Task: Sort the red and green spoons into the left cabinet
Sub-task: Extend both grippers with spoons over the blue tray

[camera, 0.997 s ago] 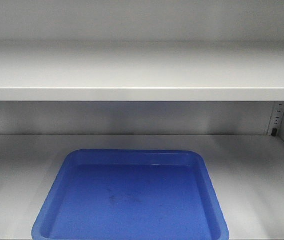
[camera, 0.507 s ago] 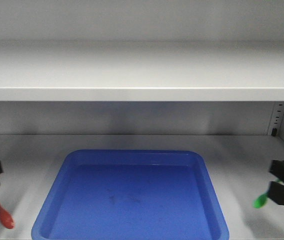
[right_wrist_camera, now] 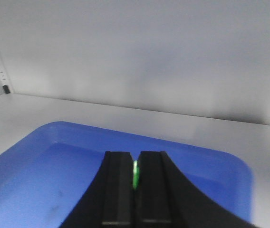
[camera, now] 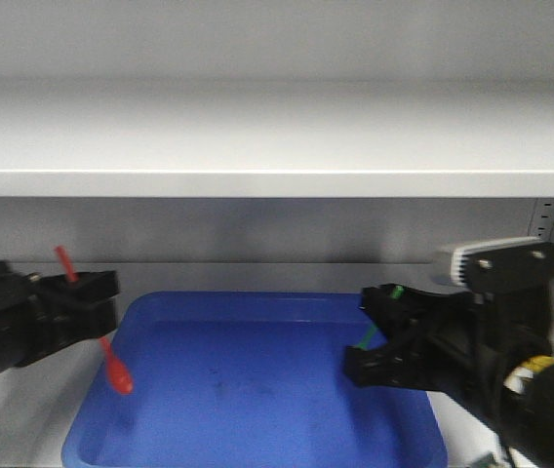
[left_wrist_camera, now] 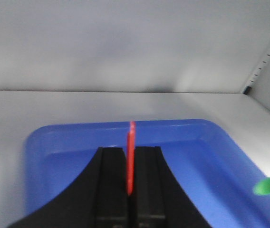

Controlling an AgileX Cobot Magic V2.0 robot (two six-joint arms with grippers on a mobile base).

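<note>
I'm facing the grey-white cabinet (camera: 277, 136). One wide shelf crosses the top of the front view, a lower shelf lies beneath it, and a slotted rail (camera: 542, 234) stands at 3 o'clock. A blue tray (camera: 257, 300) sits on the lower shelf at 6 o'clock, its near edge partly cut off by the frame.

My left gripper (camera: 92, 302) is at the tray's 9 o'clock, clamped on the red spoon (camera: 116, 372). Its bowl hangs low over the tray's left rim and its handle pokes up toward 11 o'clock. My right gripper (camera: 375, 336) is at the tray's 3 o'clock, pinching the green spoon (camera: 367, 335). Only slivers of green show between the fingers. Both arms are blurred.
</note>
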